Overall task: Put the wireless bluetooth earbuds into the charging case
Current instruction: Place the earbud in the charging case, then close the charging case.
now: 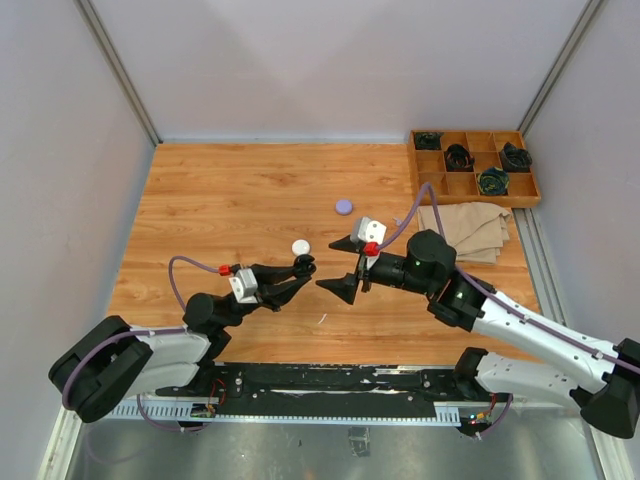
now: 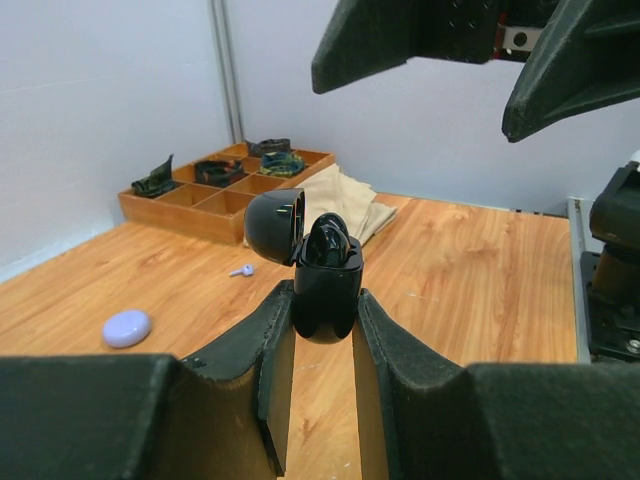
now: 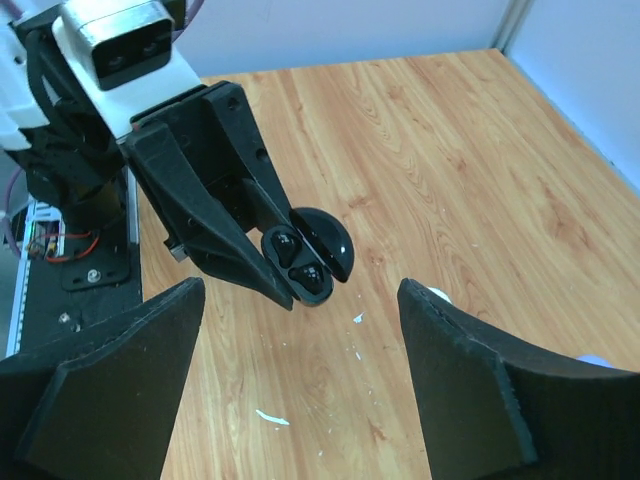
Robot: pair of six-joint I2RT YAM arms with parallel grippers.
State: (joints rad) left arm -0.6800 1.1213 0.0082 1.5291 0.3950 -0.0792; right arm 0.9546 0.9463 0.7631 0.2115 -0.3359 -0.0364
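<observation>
Two black earbuds [image 3: 283, 243] sit in the open black case [image 2: 325, 300], pinched above the tabletop [image 1: 220, 200] by my left hand [image 1: 298, 270]. My right hand [image 1: 342, 265] is wide, empty, just beside it. Black pair looks seated; next I flip the lid [image 2: 275, 225] shut without knocking the case loose.

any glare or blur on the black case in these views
Left wrist: the black case is sharp, with bright highlights on its open lid; the left gripper is dark. Right wrist: case sharp, little glare; right gripper dark, featureless. Top external: even light, soft shadows.
</observation>
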